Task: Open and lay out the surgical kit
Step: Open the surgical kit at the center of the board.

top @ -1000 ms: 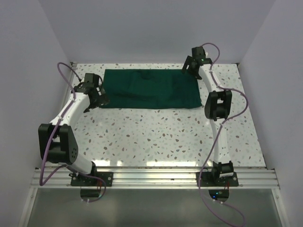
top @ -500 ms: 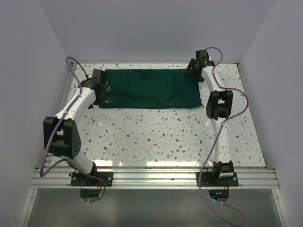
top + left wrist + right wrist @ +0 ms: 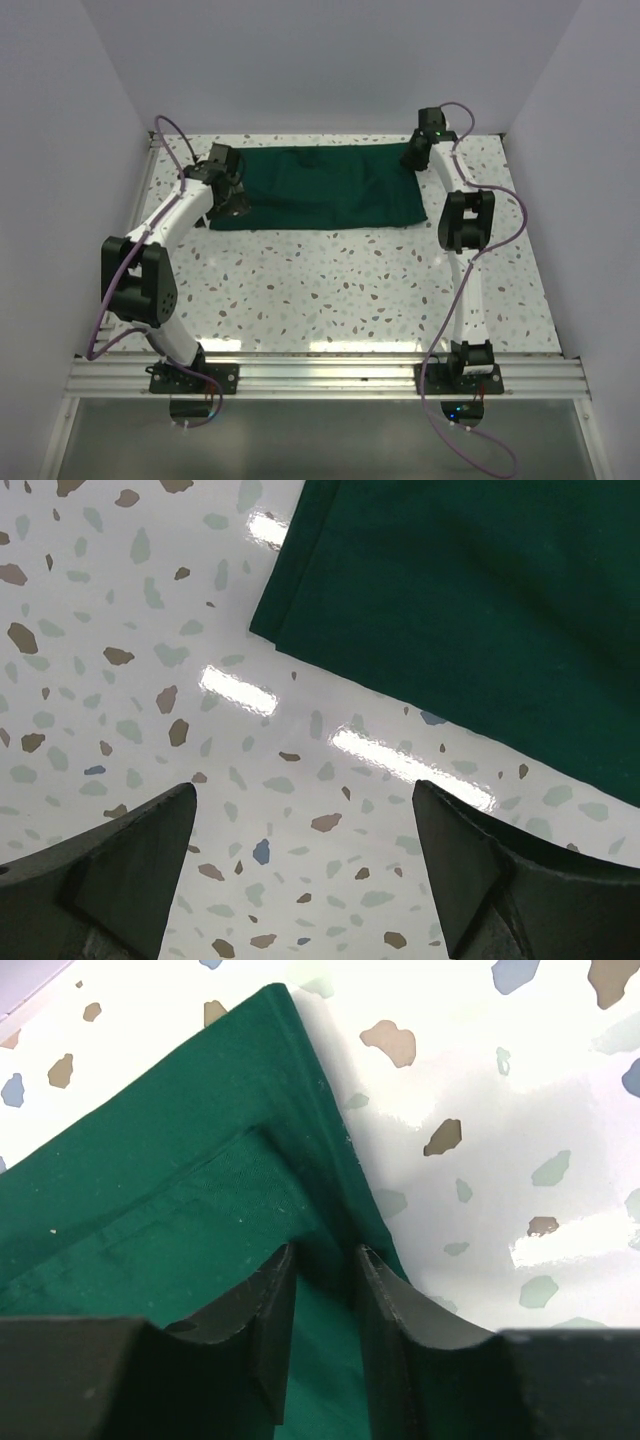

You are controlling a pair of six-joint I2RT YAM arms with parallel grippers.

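Top external | right jaws now down, pinching cloth (image 3: 320,187) far-right corner | left jaws open, moved to near-left corner | unfolding looks next

The left arm (image 3: 178,212) and the right arm (image 3: 468,300) both have white tube links between bulky black joint blocks, a thin purple cable (image 3: 519,212) loops along each one, and the left tool (image 3: 303,790) and the right tool (image 3: 325,1255) show dark matte fingers (image 3: 120,880) with slightly curved inner faces.
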